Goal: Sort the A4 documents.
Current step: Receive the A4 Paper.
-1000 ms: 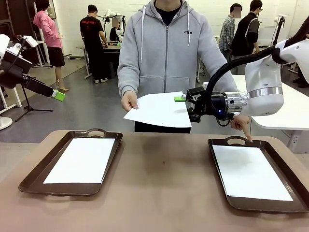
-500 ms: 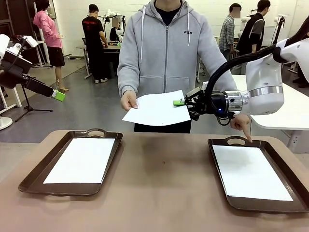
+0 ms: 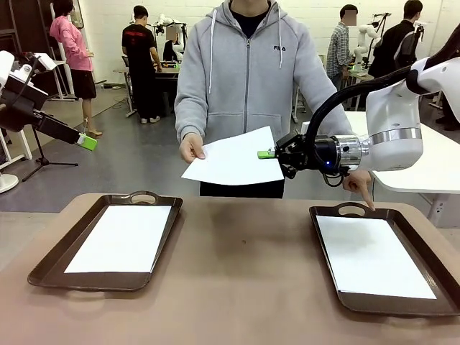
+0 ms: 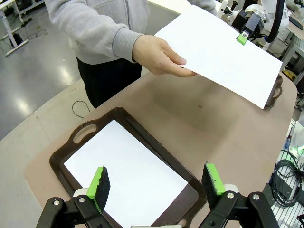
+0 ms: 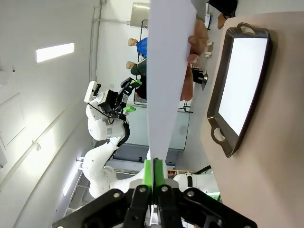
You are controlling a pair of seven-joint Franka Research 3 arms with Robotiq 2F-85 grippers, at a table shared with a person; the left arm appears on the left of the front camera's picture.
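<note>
A person across the table holds out one white A4 document [image 3: 231,159] by its left edge in a hand [image 3: 192,149]. My right gripper [image 3: 269,153] is shut on that sheet's right edge; in the right wrist view the sheet [image 5: 166,71] runs edge-on up from the closed green pads [image 5: 156,172]. My left gripper [image 3: 88,141] hangs open high at the far left, above the left brown tray [image 4: 191,192], which holds a sheet [image 4: 126,173]. The right tray [image 3: 399,305] also holds a sheet [image 3: 374,255].
The person's other hand [image 3: 361,188] points down with one finger at the right tray's far handle. The brown tabletop [image 3: 244,273] lies bare between the two trays. Other people and tables stand far behind.
My right gripper's jaws have closed on the offered sheet's right edge. The sheet's right corner has risen a little. The left arm has stayed still.
</note>
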